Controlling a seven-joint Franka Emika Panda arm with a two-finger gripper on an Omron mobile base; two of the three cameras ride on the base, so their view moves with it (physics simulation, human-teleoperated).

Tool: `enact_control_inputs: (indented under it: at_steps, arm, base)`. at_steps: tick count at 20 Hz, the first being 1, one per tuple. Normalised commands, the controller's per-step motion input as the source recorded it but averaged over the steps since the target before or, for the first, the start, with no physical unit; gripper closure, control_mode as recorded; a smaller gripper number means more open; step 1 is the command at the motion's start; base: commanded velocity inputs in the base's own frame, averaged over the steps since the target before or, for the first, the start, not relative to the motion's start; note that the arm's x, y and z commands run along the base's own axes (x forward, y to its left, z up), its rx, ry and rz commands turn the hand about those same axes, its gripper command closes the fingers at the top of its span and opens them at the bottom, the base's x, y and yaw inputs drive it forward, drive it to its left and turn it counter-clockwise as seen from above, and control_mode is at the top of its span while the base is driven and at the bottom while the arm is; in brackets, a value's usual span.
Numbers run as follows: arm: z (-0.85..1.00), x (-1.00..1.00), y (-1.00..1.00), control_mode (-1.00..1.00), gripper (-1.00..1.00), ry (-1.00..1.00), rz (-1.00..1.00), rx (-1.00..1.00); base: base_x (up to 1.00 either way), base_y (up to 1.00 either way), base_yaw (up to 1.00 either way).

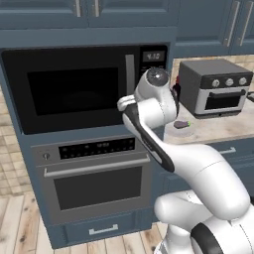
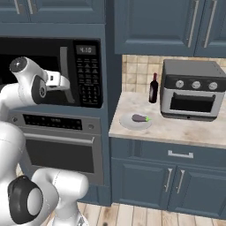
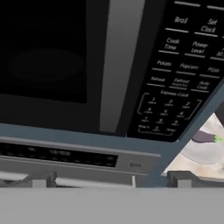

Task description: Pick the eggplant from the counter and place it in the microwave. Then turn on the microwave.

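Right base view: cabinet wall in blue-grey fills the room's back, upper doors with silver handles above, wood-plank floor below. Microwave (image 2: 53, 73) is built into the tall unit, door shut, grey vertical handle beside the keypad; a steel wall oven (image 2: 57, 148) sits directly under it. The closed door suggests it must be opened before anything can go inside.

Desk (image 2: 185, 128) is a pale speckled stone top over drawers and cabinets, just right of the oven column, with a tiled backsplash behind. On it stands a grey toaster oven (image 2: 190, 90) against the wall, pushed back so the front of the desk stays free. A dark red bottle (image 2: 153, 88) stands upright to its left, near the wall.

Pale round plate (image 2: 135, 121) lies near the desk's left front corner. Eggplant (image 2: 140, 118) rests on that plate, lying on its side, green stem end pointing right; untouched, well apart from the arm. In the left base view the eggplant (image 1: 182, 124) is in plain view just right of the arm.

End effector (image 3: 109, 179) is released, jaws wide and holding nothing, and faces the microwave front close to the handle and keypad. Judgement: the arm is aimed at the door rather than the vegetable, so door opening looks like the step in hand.
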Motion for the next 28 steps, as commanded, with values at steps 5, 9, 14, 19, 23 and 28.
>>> enact_control_inputs:
  at_steps: [5, 9, 14, 19, 23, 28]
  arm:
    - [0.08, 0.13, 0.03, -1.0, -1.0, -0.09, 0.0, -0.02]
    - [0.08, 0.15, 0.0, -1.0, -1.0, -0.07, -0.01, -0.01]
    - [0.02, 0.19, 0.0, -1.0, -1.0, -0.04, -0.01, -0.01]
    - [0.0, 0.2, 0.0, -1.0, -1.0, -0.04, -0.01, 0.0]
    - [0.0, 0.18, 0.0, -1.0, -1.0, -0.03, -0.02, 0.0]
    - [0.0, 0.19, 0.02, -1.0, -1.0, -0.01, -0.01, 0.0]
  base:
    - [0.0, 0.0, 0.0]
    - [0.0, 0.0, 0.0]
    - [0.0, 0.0, 0.0]
    - [0.0, 0.0, 0.0]
    - [0.0, 0.0, 0.0]
    - [0.0, 0.0, 0.0]
